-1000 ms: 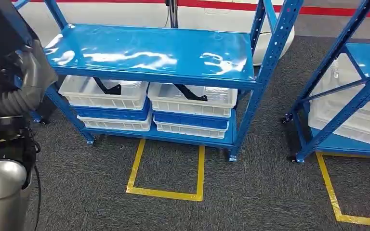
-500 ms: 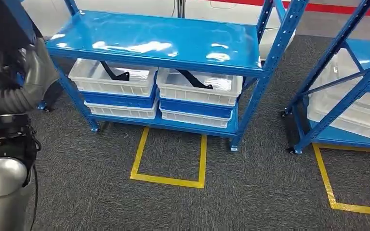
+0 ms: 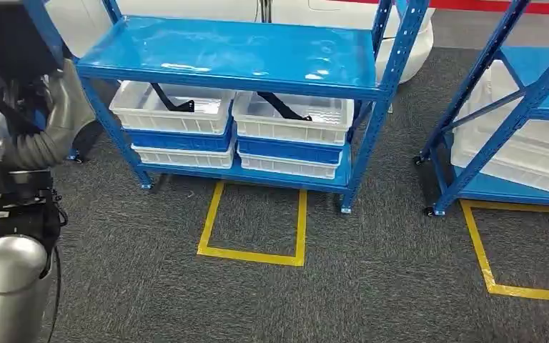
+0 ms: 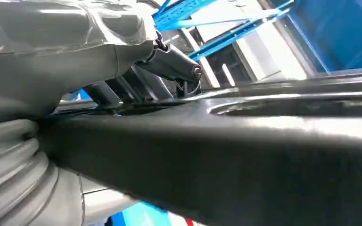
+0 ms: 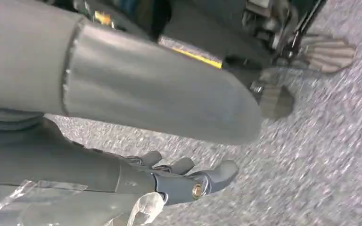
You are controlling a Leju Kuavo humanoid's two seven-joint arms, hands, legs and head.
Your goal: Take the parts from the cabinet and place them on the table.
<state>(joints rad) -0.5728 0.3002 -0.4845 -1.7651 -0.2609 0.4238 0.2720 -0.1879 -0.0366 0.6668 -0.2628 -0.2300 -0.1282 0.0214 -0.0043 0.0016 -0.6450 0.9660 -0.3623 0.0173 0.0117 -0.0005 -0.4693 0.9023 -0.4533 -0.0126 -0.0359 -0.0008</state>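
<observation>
My left hand (image 3: 46,121) is raised at the far left of the head view and grips a large black part (image 3: 7,36). In the left wrist view the same black part (image 4: 245,155) runs across the picture with the dark fingers (image 4: 136,80) closed over it. The blue cabinet (image 3: 236,53) stands ahead. On its bottom shelf two white bins (image 3: 171,114) (image 3: 293,121) each hold a black part (image 3: 171,100) (image 3: 282,107). My right hand (image 5: 179,179) hangs over grey carpet, fingers apart, holding nothing.
A second blue rack (image 3: 515,107) with white bins (image 3: 522,153) stands at the right. Yellow tape squares (image 3: 254,254) (image 3: 515,289) mark the carpet in front of both racks. A white rounded body (image 3: 407,50) sits behind the cabinet.
The whole picture has shifted, so the camera has moved: the cabinet now sits slightly higher and further right. My left hand still holds the black part in the same corner.
</observation>
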